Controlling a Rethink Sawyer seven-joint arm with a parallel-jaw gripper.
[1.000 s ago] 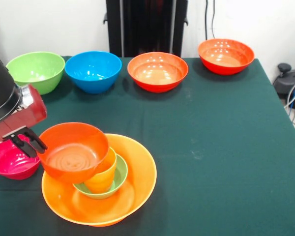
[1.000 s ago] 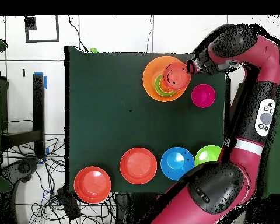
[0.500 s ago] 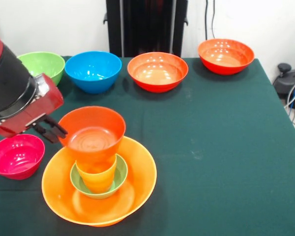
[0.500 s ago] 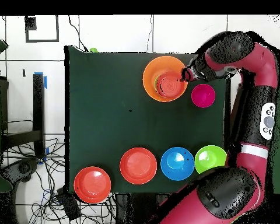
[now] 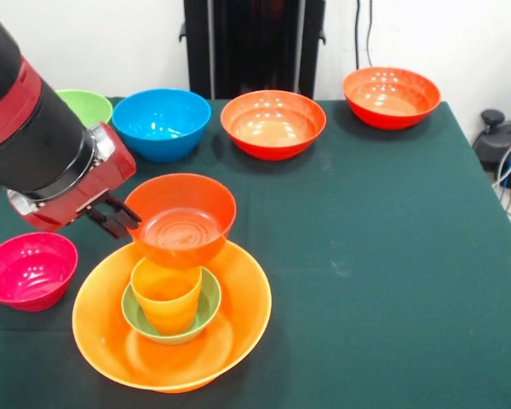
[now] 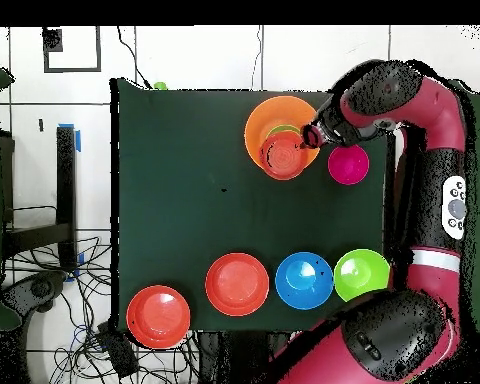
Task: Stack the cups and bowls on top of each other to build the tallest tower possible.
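Carrying the small red-orange bowl (image 5: 185,219) by its rim, the end effector (image 5: 119,217) holds it upright above the pile, a little toward the far side of the orange cup (image 5: 166,294) and not yet resting on it as far as I can judge. The step in hand is the placing of this top piece. The cup stands in the small green bowl (image 5: 206,302), which sits inside the largest orange bowl (image 5: 247,307) near the front of the worktop (image 5: 383,256). Next, the bowl should come level and centred over the cup's mouth before release — the cup is narrow and the bowl wider, so a tilt could tip it. All pieces are glossy, smooth plastic; the bowls are round and shallow, the cup tapered. A pink bowl (image 5: 25,268) waits just beside the pile.
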